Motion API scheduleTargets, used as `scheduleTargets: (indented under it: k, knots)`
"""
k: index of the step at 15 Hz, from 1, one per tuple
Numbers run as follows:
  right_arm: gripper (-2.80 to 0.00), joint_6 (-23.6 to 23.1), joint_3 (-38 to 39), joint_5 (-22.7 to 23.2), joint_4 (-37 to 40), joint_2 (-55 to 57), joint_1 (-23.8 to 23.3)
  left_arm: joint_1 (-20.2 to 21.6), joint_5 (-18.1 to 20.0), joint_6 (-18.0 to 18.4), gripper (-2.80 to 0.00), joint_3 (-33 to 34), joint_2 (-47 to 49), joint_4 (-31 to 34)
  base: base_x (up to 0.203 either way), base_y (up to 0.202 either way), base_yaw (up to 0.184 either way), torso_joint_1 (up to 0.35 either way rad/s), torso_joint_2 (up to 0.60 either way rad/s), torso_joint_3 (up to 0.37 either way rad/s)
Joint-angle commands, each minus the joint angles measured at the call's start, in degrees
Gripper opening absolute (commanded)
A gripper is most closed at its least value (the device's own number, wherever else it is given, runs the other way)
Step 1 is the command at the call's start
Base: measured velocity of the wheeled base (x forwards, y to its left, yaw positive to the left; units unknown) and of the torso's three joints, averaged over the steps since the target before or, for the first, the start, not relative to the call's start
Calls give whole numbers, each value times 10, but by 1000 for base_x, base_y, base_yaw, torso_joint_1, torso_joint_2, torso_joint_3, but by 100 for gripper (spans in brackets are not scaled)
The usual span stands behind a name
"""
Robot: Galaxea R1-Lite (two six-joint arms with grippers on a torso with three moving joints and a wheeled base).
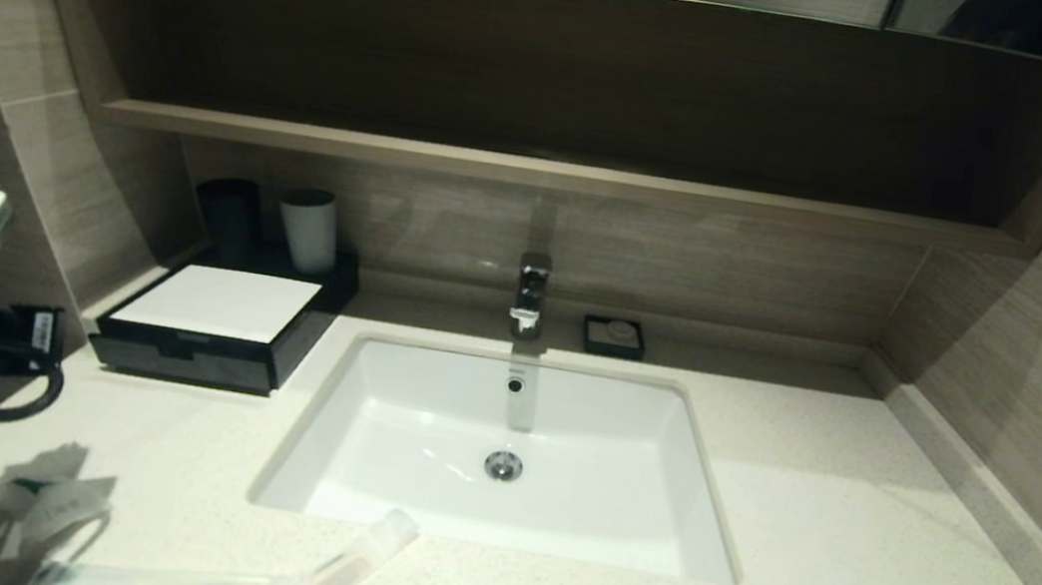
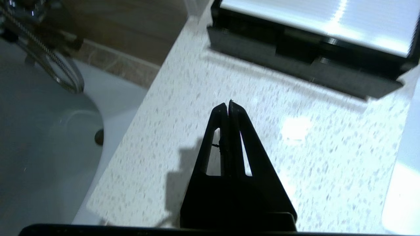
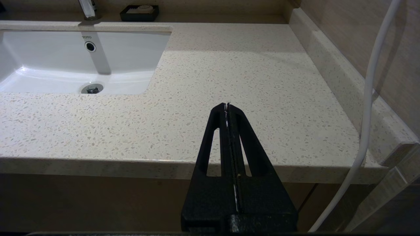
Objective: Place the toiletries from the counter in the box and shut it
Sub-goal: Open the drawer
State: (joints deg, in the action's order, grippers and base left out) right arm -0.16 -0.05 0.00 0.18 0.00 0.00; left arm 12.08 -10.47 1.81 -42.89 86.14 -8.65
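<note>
Fingertips of the left gripper (image 2: 228, 104) are pressed together with nothing between them, hovering over bare speckled counter (image 2: 229, 82) just short of the black box (image 2: 315, 62). That box sits at the far left corner with its white lid (image 1: 223, 302) lying flat on top, so it looks closed and must be opened before anything goes in. Behind it stand a black cup (image 1: 227, 219) and a white cup (image 1: 309, 229).

Toiletries lie at the near left edge: a long clear-wrapped tube (image 1: 262, 576) pointing toward the sink (image 1: 505, 452), and a crumpled sachet (image 1: 45, 502) beside it. Both are well apart from the box, untouched.

Right gripper (image 3: 227, 106) is likewise closed and empty, held off the near edge of the right-hand counter, probably parked.

Judgement: the left arm's position suits working the lid first, since box and items are on its side.
</note>
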Motion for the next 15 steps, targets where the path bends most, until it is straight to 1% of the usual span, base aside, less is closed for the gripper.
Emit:
scheduleTargets:
  k: [1,2,3,4,6,7,10,12,14,15]
  knots:
    - [-280,0,0,0,0,0,0,9,-1,1,-280,1,-14,50,0,0,0,0,0,0]
    - [-280,0,0,0,0,0,0,13,4,2,-280,2,-15,75,0,0,0,0,0,0]
    - [-280,0,0,0,0,0,0,19,27,3,-280,2,-14,84,0,0,0,0,0,0]
    - [-280,0,0,0,0,-1,0,23,48,4,-280,0,-8,87,0,0,0,0,0,0]
    - [-280,0,0,0,0,-1,0,28,59,10,-280,-9,25,86,0,0,0,0,0,0]
    - [-280,0,0,0,0,0,0,29,71,16,-280,-22,48,84,0,0,0,0,0,0]
    - [-280,0,0,0,0,-1,0,36,115,45,-280,-86,125,82,0,0,0,0,0,0]
    - [-280,0,0,0,0,-1,0,41,127,64,-280,-142,175,81,0,0,0,0,0,0]
    - [-280,0,0,0,0,0,0,43,149,71,-280,-183,209,82,0,0,0,0,0,0]
    - [-280,0,0,0,0,-1,0,43,159,74,-280,-189,217,82,0,0,0,0,0,0]
